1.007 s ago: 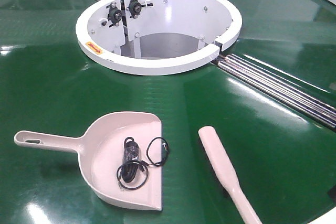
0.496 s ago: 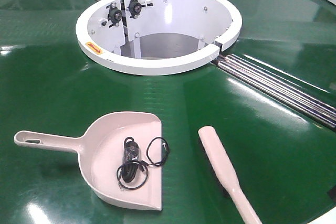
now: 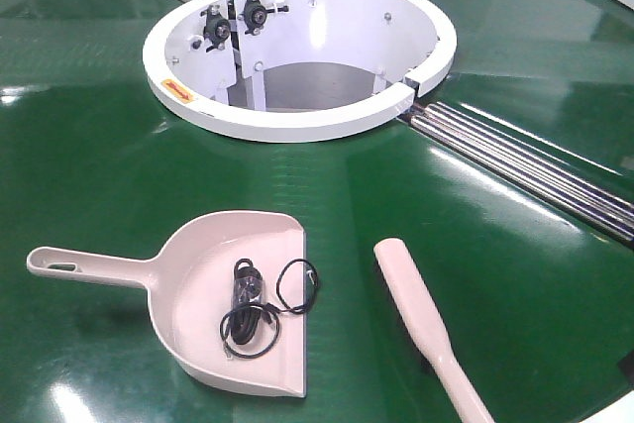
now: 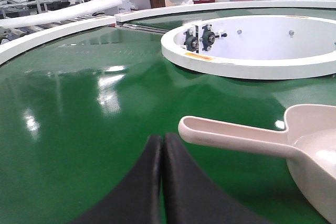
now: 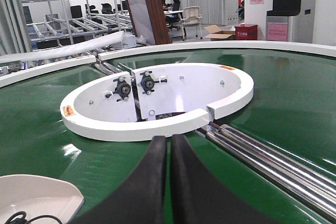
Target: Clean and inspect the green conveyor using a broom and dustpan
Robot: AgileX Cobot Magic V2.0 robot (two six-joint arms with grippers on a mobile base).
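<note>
Bright, even light falls from overhead on my workspace. The broad glossy dark green conveyor belt (image 3: 109, 160) throws back white glare patches near the left edge of the front view, and a pale streak runs beside the silver metal rollers (image 3: 525, 167). In my left wrist view the same gloss mirrors soft blobs of ceiling light (image 4: 107, 85). Shadows are faint: a thin dark one lies under the pale pinkish-beige plastic dustpan (image 3: 233, 299). The white ring-shaped housing (image 3: 297, 121) looks nearly blown out. My black fingers (image 5: 157, 182) sit soft and unfocused in the right wrist view, and the room behind is sharp.
</note>
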